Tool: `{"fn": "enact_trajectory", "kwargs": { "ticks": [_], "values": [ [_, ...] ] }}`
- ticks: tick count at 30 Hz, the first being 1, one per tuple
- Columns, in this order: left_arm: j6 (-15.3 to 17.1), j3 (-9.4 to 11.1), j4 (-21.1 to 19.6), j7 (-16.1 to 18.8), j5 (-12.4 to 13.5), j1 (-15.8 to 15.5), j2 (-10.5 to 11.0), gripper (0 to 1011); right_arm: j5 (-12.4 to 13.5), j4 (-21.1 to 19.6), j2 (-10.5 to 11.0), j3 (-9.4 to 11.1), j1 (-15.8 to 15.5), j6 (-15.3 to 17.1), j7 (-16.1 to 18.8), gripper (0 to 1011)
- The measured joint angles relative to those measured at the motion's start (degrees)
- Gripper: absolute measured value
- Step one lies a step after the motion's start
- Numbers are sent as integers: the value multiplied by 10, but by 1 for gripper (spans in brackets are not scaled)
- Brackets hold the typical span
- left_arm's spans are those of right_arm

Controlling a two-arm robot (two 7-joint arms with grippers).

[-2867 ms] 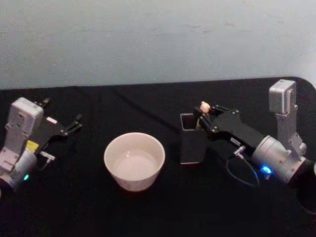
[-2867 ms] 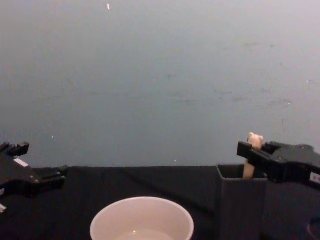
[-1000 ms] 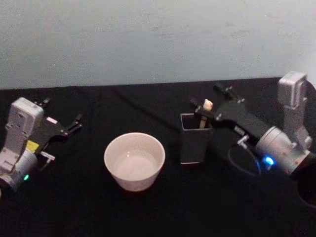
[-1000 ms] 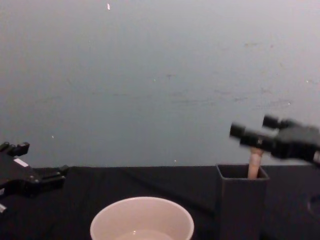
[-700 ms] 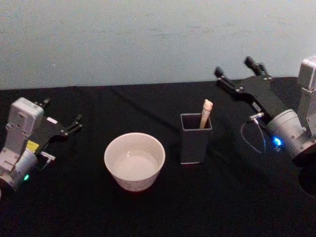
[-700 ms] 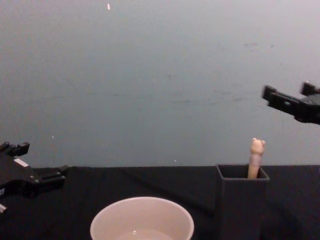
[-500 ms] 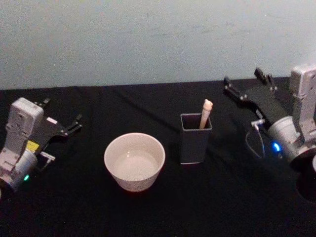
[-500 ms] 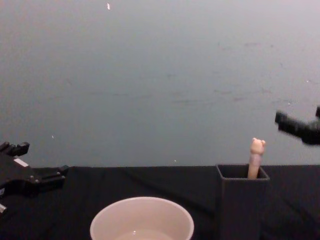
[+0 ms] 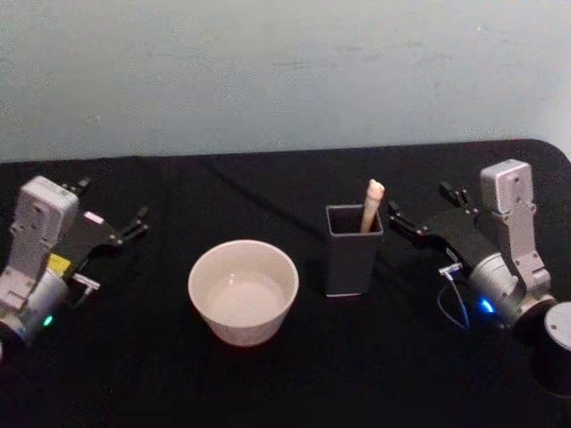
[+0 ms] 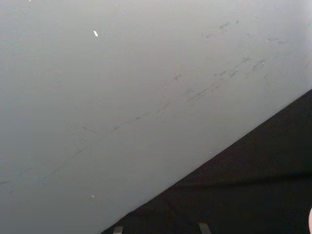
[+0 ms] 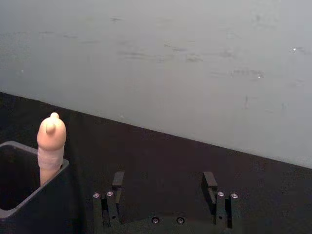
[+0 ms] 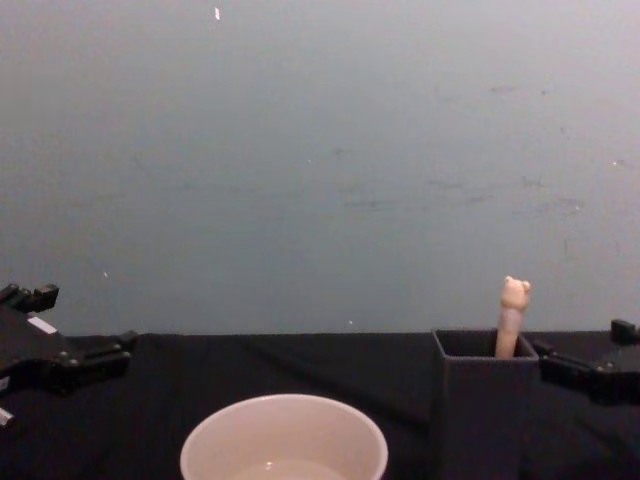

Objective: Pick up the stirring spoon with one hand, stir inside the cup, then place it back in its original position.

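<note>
The beige stirring spoon (image 9: 371, 205) stands upright in a dark square holder (image 9: 352, 263), bear knob on top; it also shows in the chest view (image 12: 512, 318) and the right wrist view (image 11: 50, 146). The off-white cup (image 9: 243, 290) sits left of the holder, nothing in it besides a pale bottom. My right gripper (image 9: 419, 205) hovers low just right of the holder, open and holding nothing, with its fingers (image 11: 118, 181) apart from the spoon. My left gripper (image 9: 111, 201) rests open at the far left, well away from the cup.
A black cloth covers the table (image 9: 294, 383), with a pale wall behind it. A thin cable loop (image 9: 453, 308) hangs under the right wrist. The table's rounded back corner (image 9: 553, 147) lies at the right.
The right gripper let go of the spoon, lifted and drew back to the right, then came down low beside the holder. The spoon stays in the holder. The left arm has not moved.
</note>
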Motion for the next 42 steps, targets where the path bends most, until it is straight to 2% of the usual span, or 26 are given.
{"fn": "enact_trajectory", "kwargs": {
  "ticks": [42],
  "values": [
    [0, 0, 0, 0, 0, 0, 0, 1001, 2, 0, 1, -1, 0, -1, 1, 1000]
  ]
}}
